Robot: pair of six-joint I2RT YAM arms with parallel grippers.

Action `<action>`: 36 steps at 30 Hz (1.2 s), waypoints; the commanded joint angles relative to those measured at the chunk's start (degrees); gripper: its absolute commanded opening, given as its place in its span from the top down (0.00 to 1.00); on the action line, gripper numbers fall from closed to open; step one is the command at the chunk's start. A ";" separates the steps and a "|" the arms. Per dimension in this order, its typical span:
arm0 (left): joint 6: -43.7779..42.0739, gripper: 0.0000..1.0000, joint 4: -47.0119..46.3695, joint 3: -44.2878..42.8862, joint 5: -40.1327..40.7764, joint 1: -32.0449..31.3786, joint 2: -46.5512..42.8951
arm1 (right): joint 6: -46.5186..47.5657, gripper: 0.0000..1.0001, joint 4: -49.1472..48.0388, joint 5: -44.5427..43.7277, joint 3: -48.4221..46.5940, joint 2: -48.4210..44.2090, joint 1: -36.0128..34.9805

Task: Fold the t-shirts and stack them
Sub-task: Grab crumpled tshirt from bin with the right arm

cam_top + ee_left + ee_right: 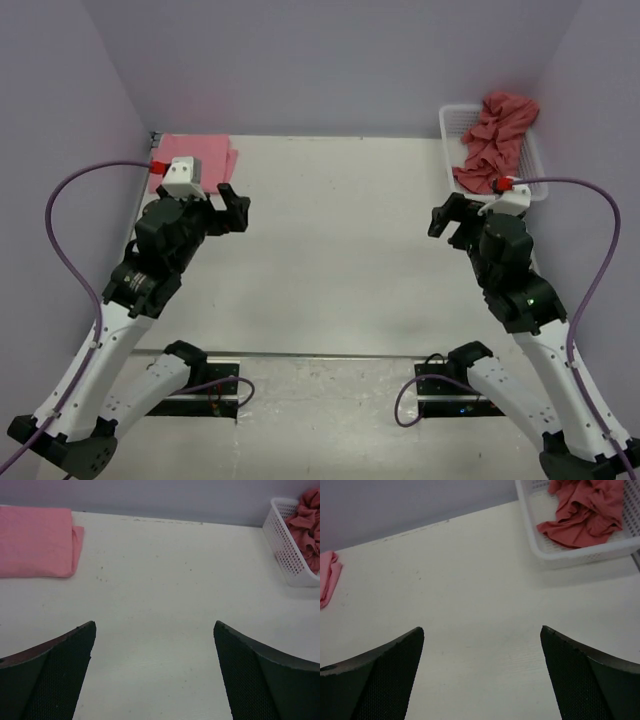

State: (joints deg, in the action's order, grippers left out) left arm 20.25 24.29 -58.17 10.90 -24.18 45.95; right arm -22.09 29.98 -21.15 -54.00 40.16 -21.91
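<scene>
A pale, lightly speckled table (pixel 330 250) sat between lavender walls. The left gripper (pixel 232 208) hovered over the bare middle with its jaws spread wide and nothing between them. The right gripper (pixel 445 218) hung the same way, empty, just short of the white lattice basket (pixel 452 122). Beyond the left one, the pink t-shirt (pixel 35 542) lay folded flat in the far left corner. The brick-red t-shirt (pixel 585 510) was crumpled in the basket at the far right, with some cloth heaped over its far rim.

The likeliest trouble was the basket. It looked light, and cloth snagging on the lattice could drag or tip it as the shirt came out. A pinch on one loose fold might also lift a twisted bundle that would be hard to spread flat.

From above, the left wrist housing covered the near part of the pink shirt. Both wrist views cut the basket off at the frame edge. The heap was probably a single shirt, though its folds hid too much to be sure.
</scene>
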 commanded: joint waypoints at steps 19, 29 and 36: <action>2.34 0.00 3.13 1.39 4.58 -0.07 3.44 | 5.82 0.01 -4.67 -9.20 -30.68 48.01 18.10; 2.43 0.00 1.98 2.98 0.27 -0.07 -0.07 | 20.12 0.01 -6.41 -9.35 -58.57 78.99 25.51; 0.93 0.00 3.65 4.47 -0.62 -0.07 -5.08 | 30.08 0.01 -11.25 -6.79 -65.71 87.88 30.87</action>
State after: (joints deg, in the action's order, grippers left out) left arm 22.00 28.10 -54.43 11.49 -24.18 42.52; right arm 1.58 22.55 -28.75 -114.93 126.72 6.00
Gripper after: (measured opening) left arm 0.997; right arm 0.989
